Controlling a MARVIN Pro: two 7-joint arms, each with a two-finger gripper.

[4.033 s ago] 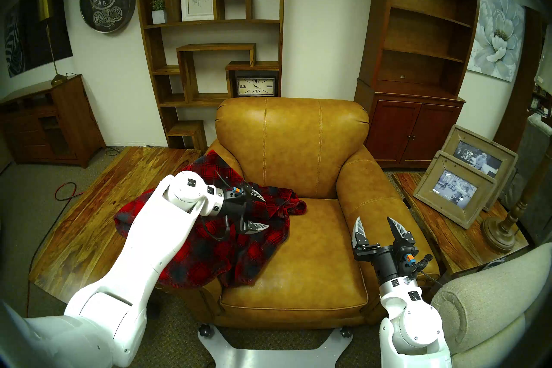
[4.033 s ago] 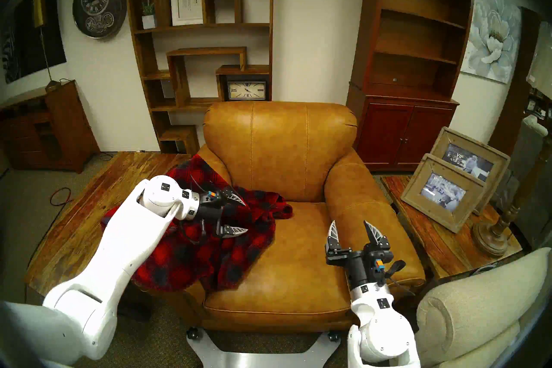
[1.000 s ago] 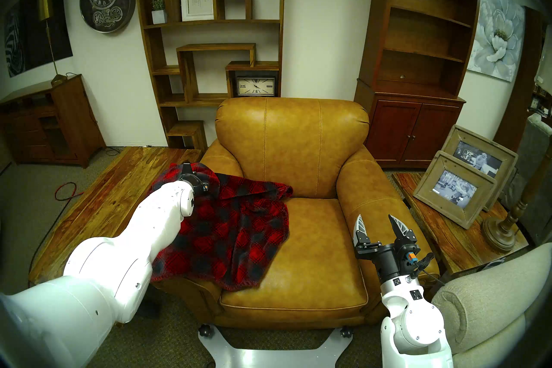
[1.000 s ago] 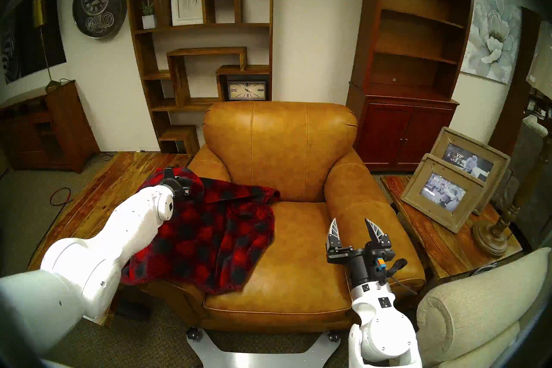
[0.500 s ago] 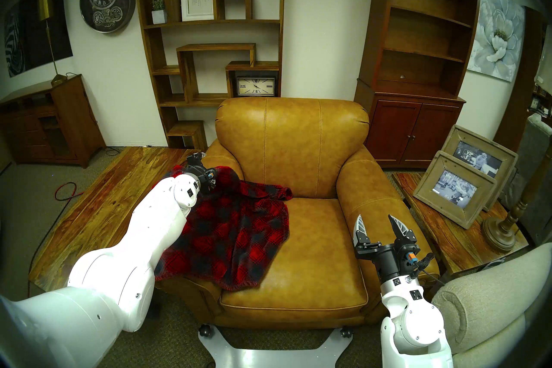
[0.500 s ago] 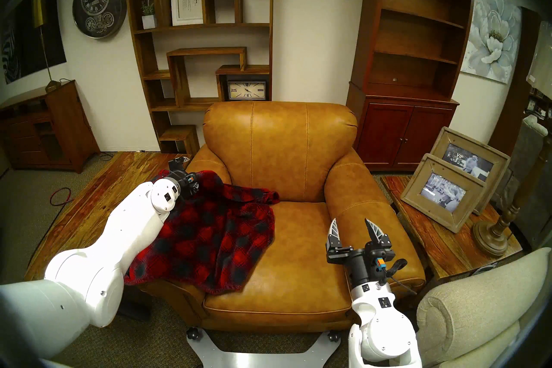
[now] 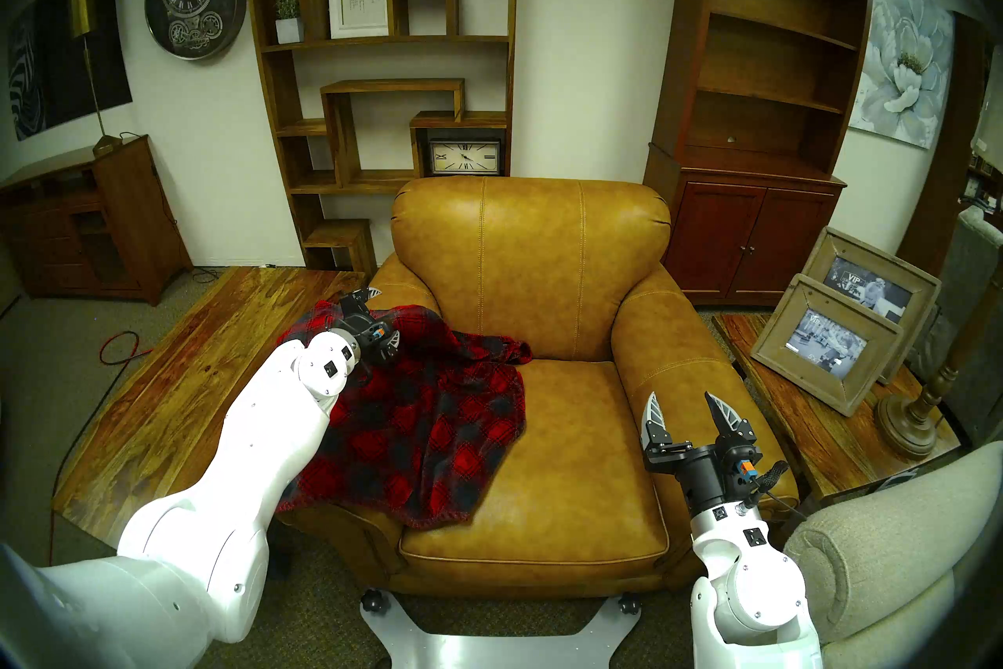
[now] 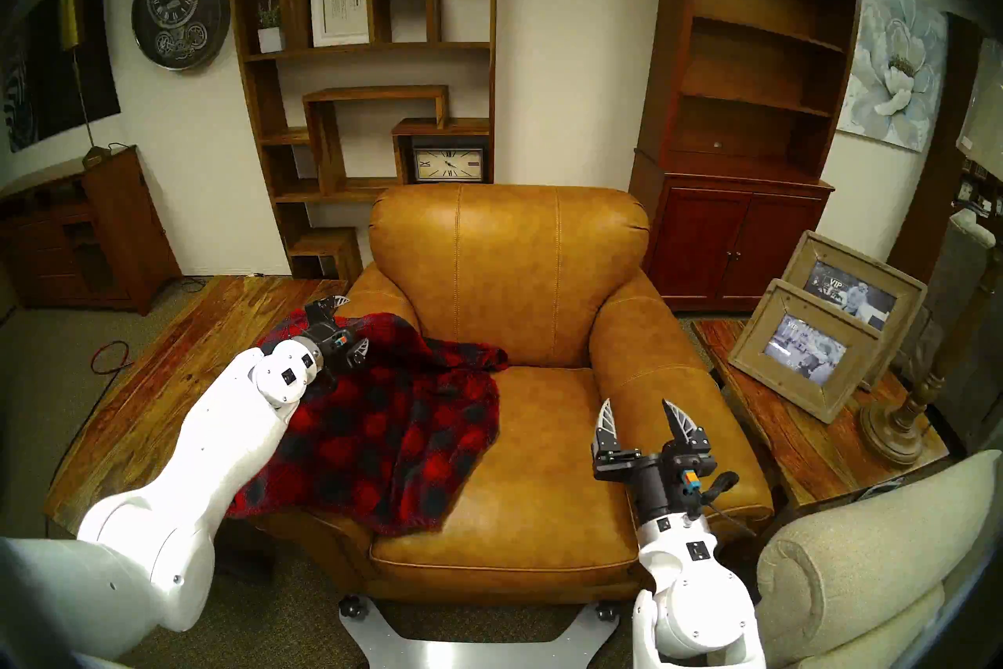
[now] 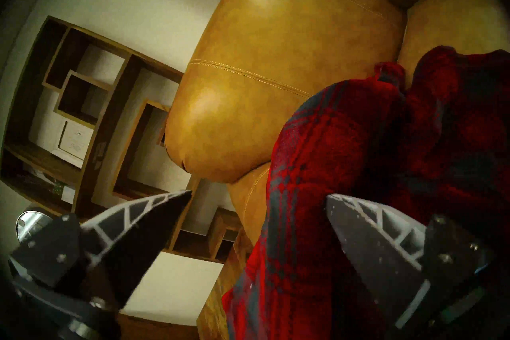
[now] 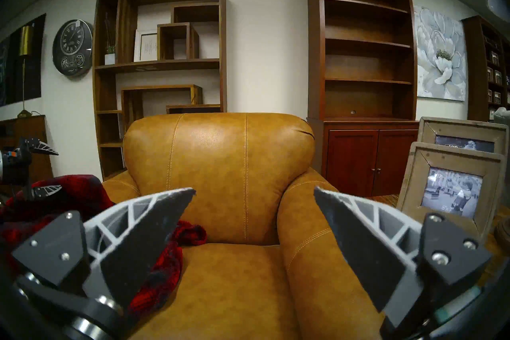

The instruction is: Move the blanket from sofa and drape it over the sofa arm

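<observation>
The red and dark grey plaid blanket (image 7: 429,429) lies draped over the left sofa arm (image 7: 404,290) of the tan leather sofa (image 7: 532,260). It spreads onto the left part of the seat, and one corner is bunched against the backrest. My left gripper (image 7: 386,316) is open and empty just above the blanket's far end on that arm. The left wrist view shows its fingers (image 9: 143,215) apart, with the blanket (image 9: 358,165) under the right one. My right gripper (image 7: 683,396) is open and empty above the seat's right side, by the right armrest.
A wooden table (image 7: 179,380) stands left of the sofa. A side table with two picture frames (image 7: 830,342) and a lamp base (image 7: 906,423) stands at the right. A beige fabric couch arm (image 7: 879,543) is at the near right. Shelving stands behind.
My left gripper moved sideways from over the blanket on the seat to the blanket's end on the left arm, and turned. The blanket lies flatter over the arm than four seconds ago. The right arm has not moved.
</observation>
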